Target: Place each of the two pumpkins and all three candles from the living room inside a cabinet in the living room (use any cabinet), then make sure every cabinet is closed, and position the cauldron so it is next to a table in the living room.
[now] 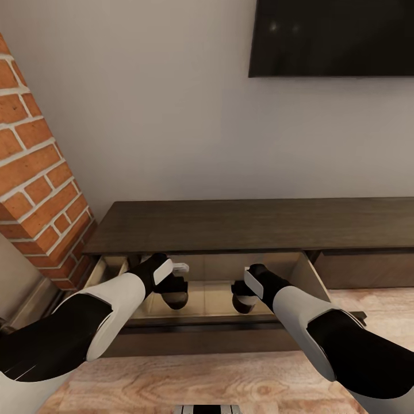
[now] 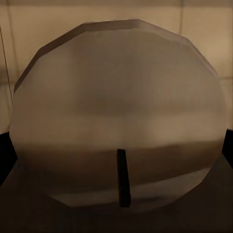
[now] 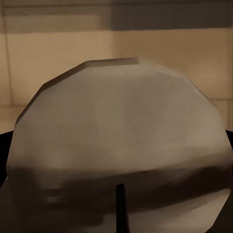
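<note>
Fingers unseen in wrist views, so can't tell if spread or pinching. Each wrist cam faces a candle (image 2: 119, 116), (image 3: 119, 141) top-on, wick up. Left gripper (image 1: 175, 296) & right gripper (image 1: 244, 299) sit inside cabinet (image 1: 253, 224) open drawer. Candles likely stiff, light, waxy-slick; grip round sides.

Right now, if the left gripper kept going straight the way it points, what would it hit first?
The candle: it sits right at the left gripper, over the open drawer of the cabinet. Beyond it, probably the drawer's pale floor, though depth is unclear.
</note>
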